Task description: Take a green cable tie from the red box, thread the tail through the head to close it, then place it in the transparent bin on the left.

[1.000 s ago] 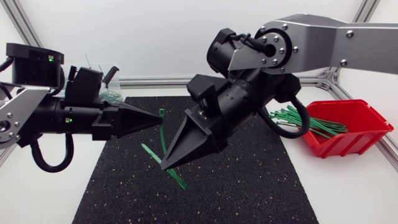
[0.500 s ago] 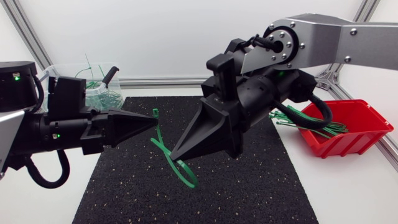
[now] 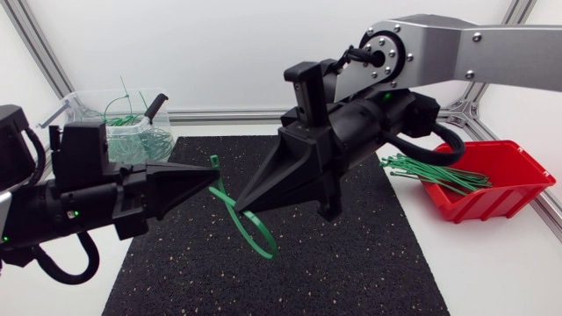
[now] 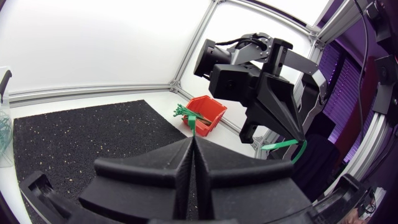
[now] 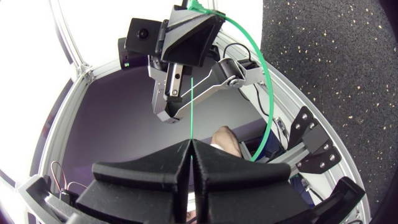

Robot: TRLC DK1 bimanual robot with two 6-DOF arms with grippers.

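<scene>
A green cable tie [image 3: 250,230] hangs bent into a loop above the black mat, held between my two grippers. My left gripper [image 3: 216,174] is shut on one end of it, which pokes up past the fingertips [image 4: 194,126]. My right gripper [image 3: 240,207] points left and is shut on the other end. In the right wrist view the tie [image 5: 192,102] curves in a wide arc from my right gripper [image 5: 191,144] to the left gripper [image 5: 198,11]. The red box [image 3: 496,189] at the right holds several green ties [image 3: 430,171]. The transparent bin [image 3: 88,98] stands at the back left.
The black mat [image 3: 351,263] covers the middle of the table under both grippers. Several green ties lie in the transparent bin, and some stick out over the red box's [image 4: 210,115] left rim. White table surface surrounds the mat.
My right gripper swung from pointing somewhat down to nearly level, facing left. The left arm stayed at about the same height and drew back slightly. The tie stayed bent in a hanging loop.
</scene>
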